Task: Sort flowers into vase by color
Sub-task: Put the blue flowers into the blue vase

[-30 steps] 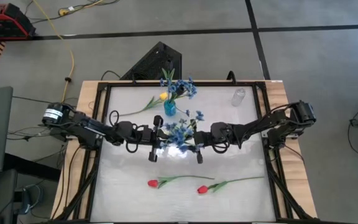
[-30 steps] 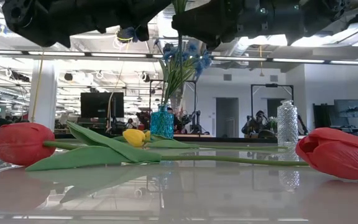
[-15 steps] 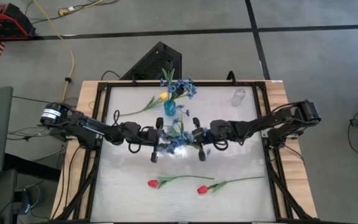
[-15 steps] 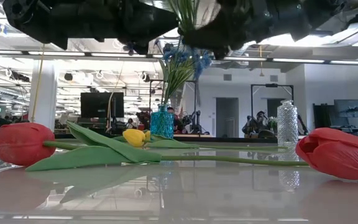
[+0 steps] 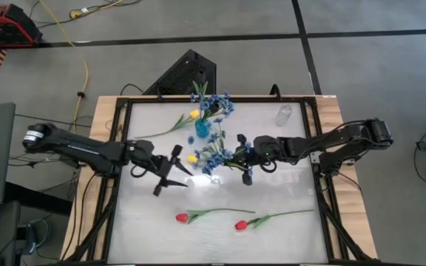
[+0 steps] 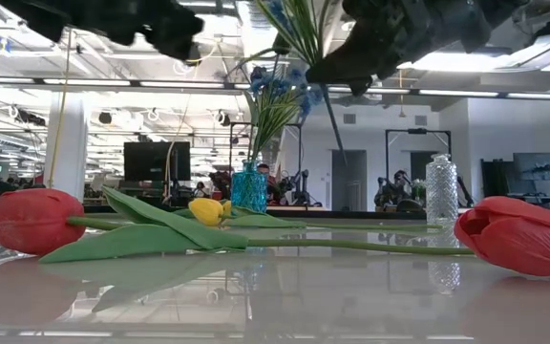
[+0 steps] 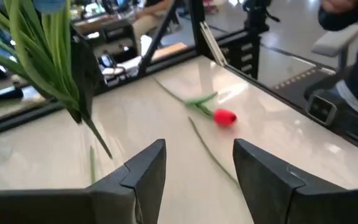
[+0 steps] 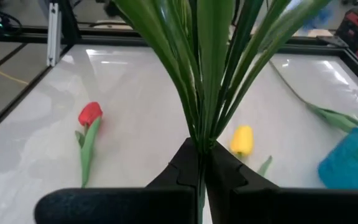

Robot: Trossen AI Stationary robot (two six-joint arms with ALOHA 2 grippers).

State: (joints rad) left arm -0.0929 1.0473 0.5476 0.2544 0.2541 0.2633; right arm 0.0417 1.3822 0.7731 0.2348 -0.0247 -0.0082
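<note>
A blue spray [image 5: 213,151] hangs over the table's middle, and my right gripper [image 8: 199,163] is shut on its green stems. To its left my left gripper [image 5: 170,170] stands open with nothing between its fingers [image 7: 197,162]. Behind the spray, a blue vase [image 5: 202,127] stands upright on the table and holds more blue flowers [image 5: 214,103]. A yellow tulip [image 5: 194,114] lies on the table left of the vase. Two red tulips [image 5: 182,218] [image 5: 240,224] lie near the table's front edge. My right gripper pinches the spray's bundle of green stems [image 8: 199,134] between its two fingers, below the leaves. The fingers come from the table's right. The spray is lifted clear, blossoms to the left of the gripper, and the stem end [image 6: 337,124] sticks out below the fingers.
A clear glass vase [image 5: 284,114] stands at the table's far right. Black frame rails [image 5: 117,170] run along the table's edges. A yellow bloom [image 8: 242,140] lies on the table near the blue vase [image 8: 353,165].
My left gripper has opened, let go of the blue spray and drawn back toward the table's left edge. My right gripper has taken hold of the spray's stems and shifted a little toward the right edge. The spray now hangs from it alone.
</note>
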